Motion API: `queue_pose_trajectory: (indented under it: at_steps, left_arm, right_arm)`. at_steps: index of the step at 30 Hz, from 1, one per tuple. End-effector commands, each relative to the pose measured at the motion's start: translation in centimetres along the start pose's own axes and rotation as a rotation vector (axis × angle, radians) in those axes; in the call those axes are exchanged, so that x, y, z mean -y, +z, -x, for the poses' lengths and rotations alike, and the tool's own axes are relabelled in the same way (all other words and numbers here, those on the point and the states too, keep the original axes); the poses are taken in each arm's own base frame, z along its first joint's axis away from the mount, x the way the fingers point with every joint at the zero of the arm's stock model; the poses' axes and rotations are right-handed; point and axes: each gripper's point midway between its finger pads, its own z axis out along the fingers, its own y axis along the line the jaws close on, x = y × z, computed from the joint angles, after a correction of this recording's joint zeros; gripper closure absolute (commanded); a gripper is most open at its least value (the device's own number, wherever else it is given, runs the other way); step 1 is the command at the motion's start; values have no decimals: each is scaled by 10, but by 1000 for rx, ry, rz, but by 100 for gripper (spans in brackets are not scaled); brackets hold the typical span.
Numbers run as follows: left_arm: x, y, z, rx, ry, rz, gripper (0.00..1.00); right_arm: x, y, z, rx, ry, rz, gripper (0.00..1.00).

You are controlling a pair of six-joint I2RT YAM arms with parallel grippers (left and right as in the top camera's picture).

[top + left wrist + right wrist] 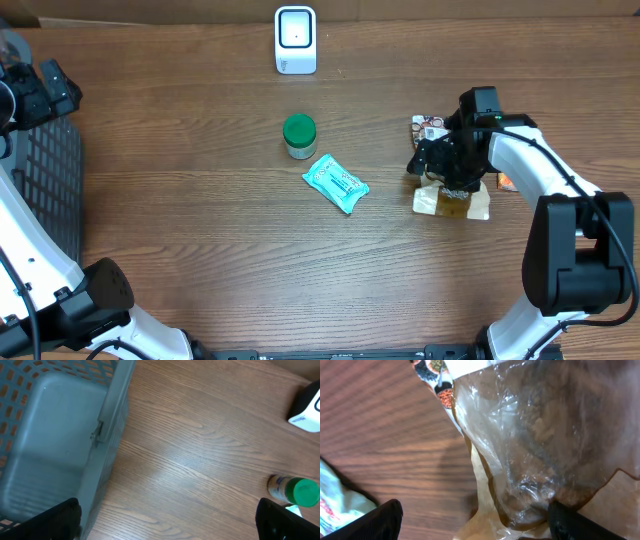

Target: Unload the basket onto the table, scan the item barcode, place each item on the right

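Observation:
A white barcode scanner [295, 40] stands at the back of the table, and its corner shows in the left wrist view [307, 407]. A clear plastic bag of brown contents [452, 200] lies at the right, filling the right wrist view [545, 435]. My right gripper [450, 168] hovers right over it, open, jaws wide [475, 522]; one finger [575, 522] rests against the bag's lower edge, the other [380, 520] is over bare wood. My left gripper [45, 90] is open at the far left [167, 525], with nothing between its fingers.
A green-capped bottle [299, 135] [295, 491] and a teal packet [336, 183] [335, 495] sit mid-table. An orange item [503, 182] lies beside the bag. A grey basket [50, 190] [50, 435] stands at the left edge.

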Motion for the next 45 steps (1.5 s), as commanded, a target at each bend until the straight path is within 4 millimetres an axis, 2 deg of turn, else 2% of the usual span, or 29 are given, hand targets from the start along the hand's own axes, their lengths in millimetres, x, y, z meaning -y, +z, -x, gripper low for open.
queue_pose_trajectory:
  at_steps: [1,2,3,6,8,9,10,12,15,16,20,23,25,27,31,34,36,41,45]
  left_arm:
    - [13,-8,2,22,-50,-48,0]
    - [17,-8,2,21,-66,-70,0]
    - [28,-9,1,17,-76,-135,0]
    - [46,-12,2,15,-73,-245,3]
    - [66,-15,2,5,-66,-352,54]
    - [78,-15,1,-10,-58,-405,82]
    - [87,-14,-2,-29,-60,-436,96]
    - [110,-6,-12,-91,-48,-460,96]
    - [149,8,-30,-150,52,-471,96]
    - [178,16,-41,-181,119,-504,96]
    - [251,37,-76,-241,261,-594,96]
    - [297,53,-105,-267,337,-649,96]
    - [361,65,-147,-288,445,-809,96]
    - [386,71,-166,-299,463,-866,96]
    - [424,85,-198,-328,493,-918,96]
    - [457,100,-230,-368,534,-969,96]
    - [470,112,-246,-386,543,-969,96]
    - [487,138,-266,-430,503,-963,96]
    - [488,150,-270,-439,495,-945,96]
  right_arm:
    - [-11,-29,19,51,-39,65,9]
    - [-13,-38,23,66,-37,76,9]
    - [-14,-63,31,106,-27,90,9]
    - [-1,-95,40,159,6,89,8]
    - [15,-105,44,183,49,84,8]
    - [25,-107,46,188,77,81,9]
    - [35,-109,46,189,103,76,9]
    - [55,-109,46,180,161,67,9]
    - [69,-108,45,167,203,62,9]
    - [72,-106,44,159,208,61,9]
    - [68,-100,43,140,161,80,10]
    - [69,-94,43,127,164,79,14]
    - [73,-82,43,118,170,80,23]
    - [75,-74,42,111,173,80,24]
    - [79,-61,38,96,178,79,24]
    - [80,-55,38,95,179,79,24]
    - [81,-53,39,101,177,79,24]
    - [85,-41,37,105,175,80,30]
    - [82,-28,33,109,158,86,31]
